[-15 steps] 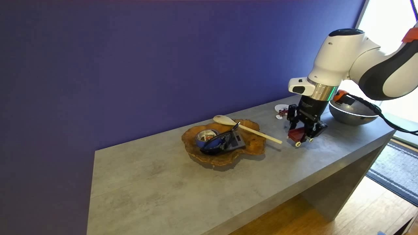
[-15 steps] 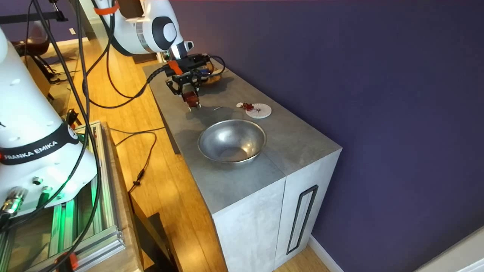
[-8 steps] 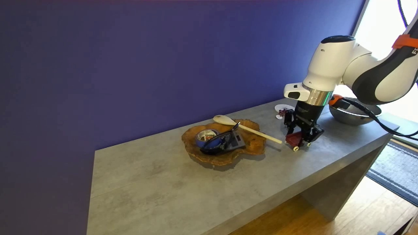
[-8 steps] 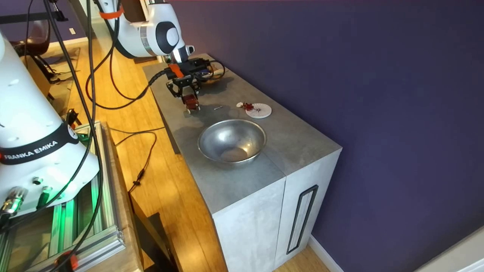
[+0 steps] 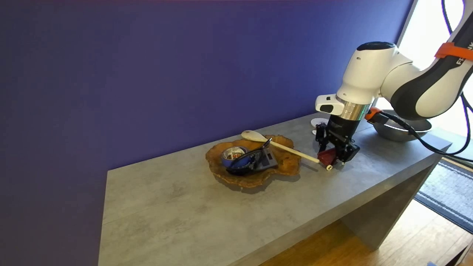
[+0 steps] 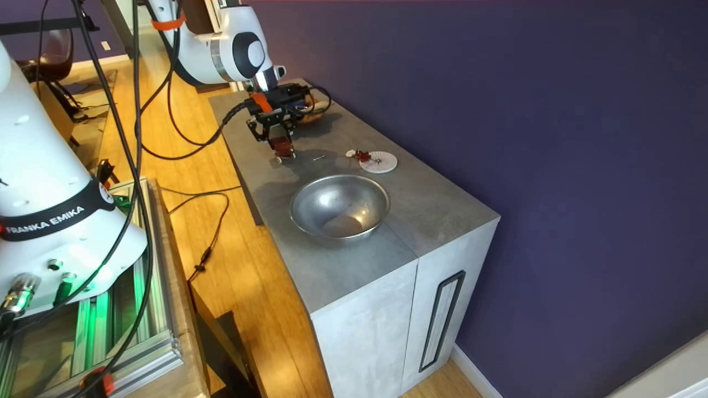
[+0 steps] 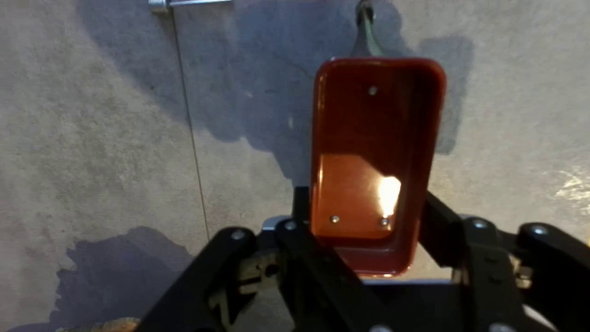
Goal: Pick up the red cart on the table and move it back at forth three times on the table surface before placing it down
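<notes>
Gripping the red cart (image 7: 368,143) by its long sides in the claw (image 7: 367,205), just above or touching the surface (image 5: 177,214), cannot tell which. Probably at the back-and-forth stage. Next, likely: roll straight along, low and level, clear of the nearby spoon handle (image 5: 295,152)

Both exterior views, set well back, look down, sharing table (image 5: 221,214) and bowl (image 6: 340,209). The wrist view looks steeply down, close, the cart (image 7: 374,163) off centre toward three o'clock.
</notes>
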